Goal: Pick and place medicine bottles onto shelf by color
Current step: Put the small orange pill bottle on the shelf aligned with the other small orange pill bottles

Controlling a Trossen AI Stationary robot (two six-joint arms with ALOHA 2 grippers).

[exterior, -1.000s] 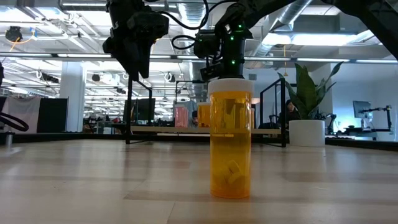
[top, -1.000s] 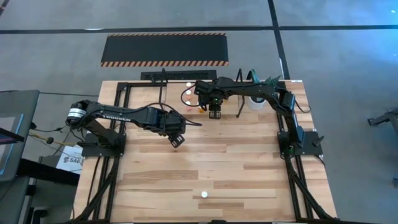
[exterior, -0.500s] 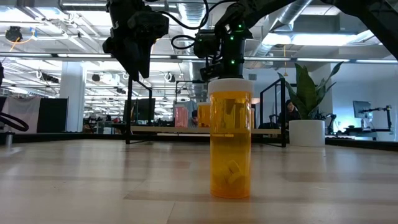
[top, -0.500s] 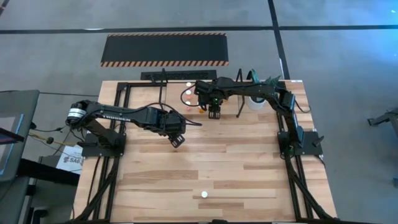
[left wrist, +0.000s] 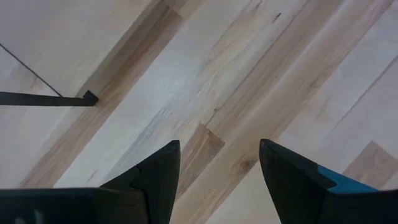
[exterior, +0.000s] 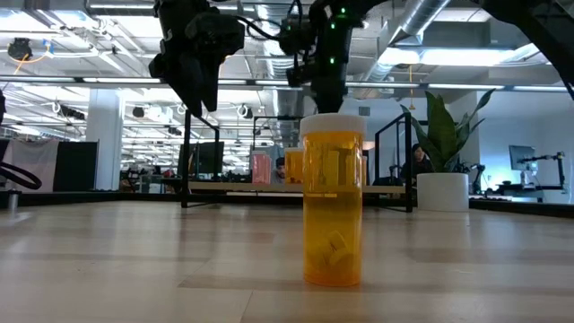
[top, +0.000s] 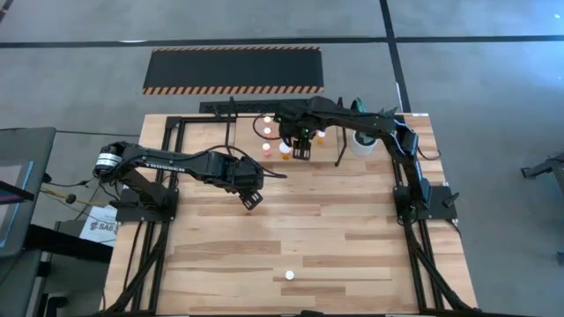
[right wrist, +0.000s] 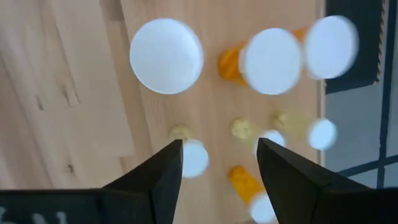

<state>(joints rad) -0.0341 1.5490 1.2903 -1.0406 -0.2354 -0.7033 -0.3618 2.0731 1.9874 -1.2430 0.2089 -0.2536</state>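
High view, itemised. Tabletop (top: pixel 352 238): pale wooden planks in a black frame. Shelf (top: pixel 251 107): black rod frame along the far edge, near the middle. Medicine bottles: a small group with white caps (top: pixel 267 134) stands on the shelf, with one orange-bodied bottle (top: pixel 285 149) just beside the right gripper (top: pixel 301 151); a lone white-capped bottle (top: pixel 289 275) stands well apart, near the front edge. In the low view that lone bottle (exterior: pixel 333 199) fills the foreground, upright, amber body, white cap, with small pieces inside.

Right gripper: raised above the bottle group at the far edge; in the right wrist view its fingers (right wrist: pixel 158 180) stand apart with nothing between them, white caps (right wrist: pixel 166 55) below.

Left gripper (top: pixel 252 199): hangs over bare tabletop left of centre, well apart from all bottles; in the left wrist view its fingers (left wrist: pixel 158 177) stand apart, empty, above bare planks.

White pot with green plant (top: pixel 363 141): far right corner of the tabletop.
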